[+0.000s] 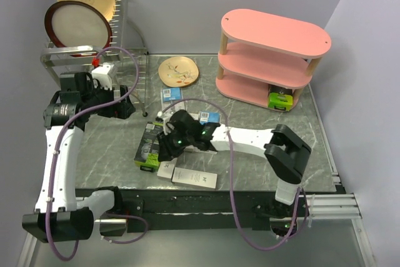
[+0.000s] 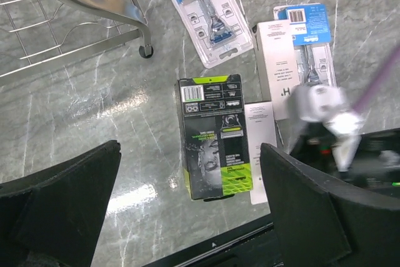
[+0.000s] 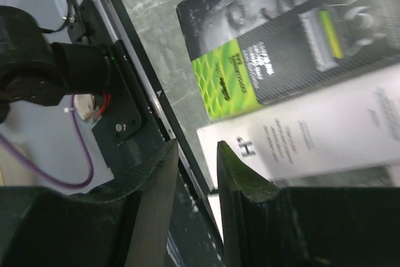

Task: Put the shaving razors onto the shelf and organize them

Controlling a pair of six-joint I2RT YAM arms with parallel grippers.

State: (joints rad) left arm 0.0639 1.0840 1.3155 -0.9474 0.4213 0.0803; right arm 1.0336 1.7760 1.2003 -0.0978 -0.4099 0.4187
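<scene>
Near the counter's front edge, the right gripper, its jaws part open, is moving in the air above a slim white box. It has no grip yet. Probably best to square up across the box's narrow sides before lifting toward the pink shelf — well apart. The left gripper hangs wide open and empty.

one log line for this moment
left gripper open, empty | right gripper jaws part open, moving above slim white box, no grip yet | shelf: one black-green box on bottom tier

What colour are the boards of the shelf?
Pink; the shelf shows best in the top external view.
</scene>
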